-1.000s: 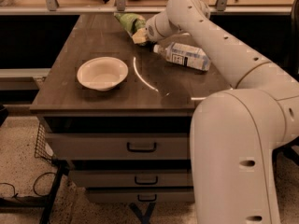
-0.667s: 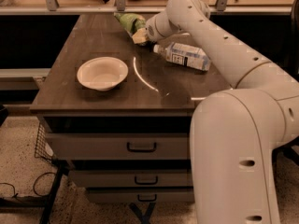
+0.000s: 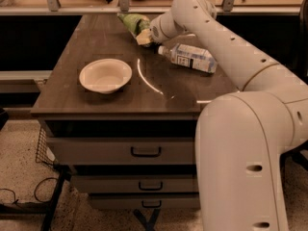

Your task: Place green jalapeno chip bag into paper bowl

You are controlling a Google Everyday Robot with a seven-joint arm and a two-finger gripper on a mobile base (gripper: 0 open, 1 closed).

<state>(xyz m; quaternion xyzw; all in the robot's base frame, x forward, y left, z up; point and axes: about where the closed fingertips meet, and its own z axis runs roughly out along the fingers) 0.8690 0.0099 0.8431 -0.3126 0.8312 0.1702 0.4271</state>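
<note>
The green jalapeno chip bag point(image 3: 131, 21) is seen at the desk's point(image 3: 96, 105) far edge, apparently stretched away from the gripper point(image 3: 144, 36), which is set at its near end; whether it is gripped cannot be told. The paper bowl point(image 3: 105, 75) is placed well apart, toward the front

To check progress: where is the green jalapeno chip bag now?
In the camera view, the green jalapeno chip bag is near the table's far edge, beyond and right of the paper bowl, with the gripper at its near end.
</note>
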